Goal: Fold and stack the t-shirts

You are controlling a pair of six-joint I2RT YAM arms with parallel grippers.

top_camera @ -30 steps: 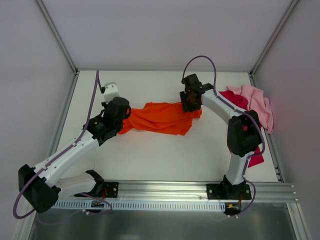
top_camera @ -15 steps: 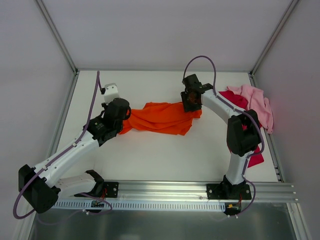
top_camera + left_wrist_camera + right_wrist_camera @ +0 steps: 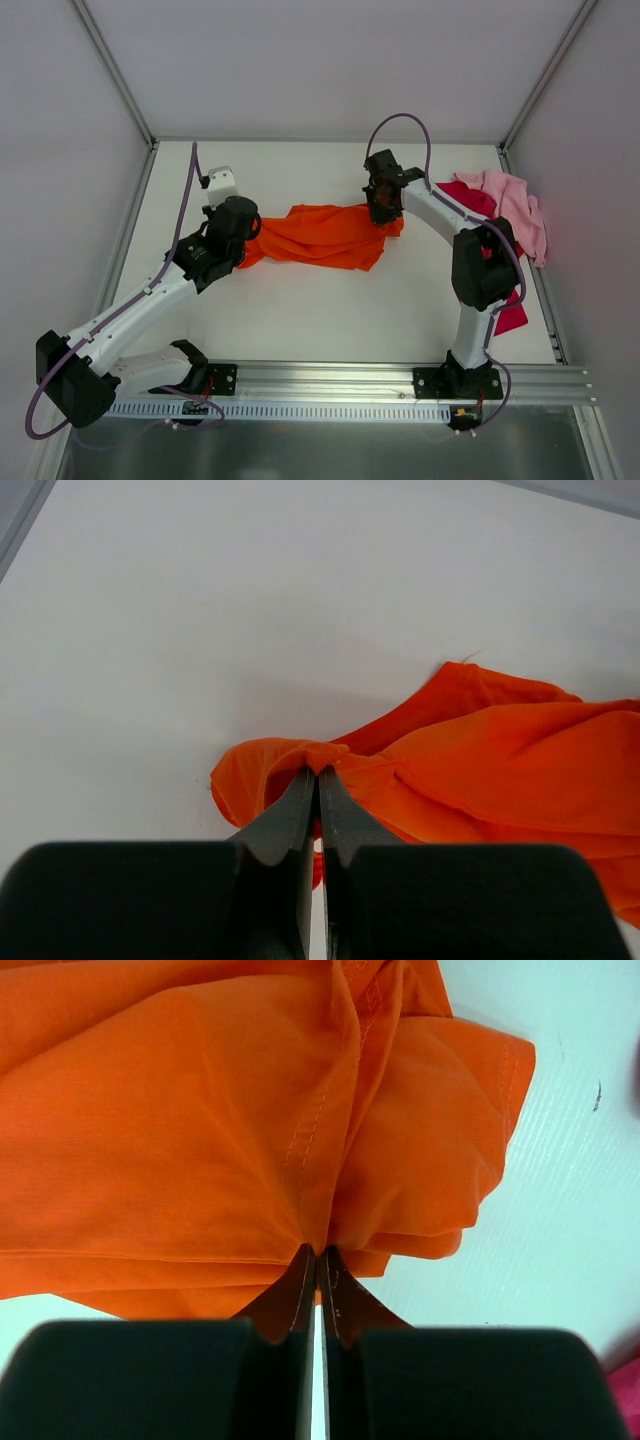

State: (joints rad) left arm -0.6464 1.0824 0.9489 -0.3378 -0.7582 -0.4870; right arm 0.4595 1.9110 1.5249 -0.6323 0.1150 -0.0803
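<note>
Left gripper [image 3: 318,772], its two dark fingers pressed tight together, pinches a bunched fold at the left end of the bright orange soft cloth t-shirt [image 3: 325,237]. The right gripper [image 3: 317,1250] is clamped the same way on a gathered pleat beside a stitched seam at that shirt's right end. The orange shirt lies as a rumpled band on the white table [image 3: 320,310], strung between the two grippers and not yet spread flat.

Each pinch takes only a narrow ridge of thin cloth, so I judge that a firm pull outward could slide the fabric out of the fingers. Several layers are folded over one another near the right gripper. If the two holds are not on matching corners, pulling would leave the shirt twisted instead of flat. Lifting it may also carry hidden folds up with it.

Right of the orange shirt lie a light pink crumpled cloth t-shirt [image 3: 515,205] and a deep magenta-red cloth t-shirt [image 3: 470,198], the second partly under the right arm. Whether the magenta-red one touches the orange shirt is hidden by that arm. A sweep of the right arm's elbow could drag it along. On the near side of the orange shirt, past bare tabletop, runs the metal rail [image 3: 350,378] carrying both arm bases.
</note>
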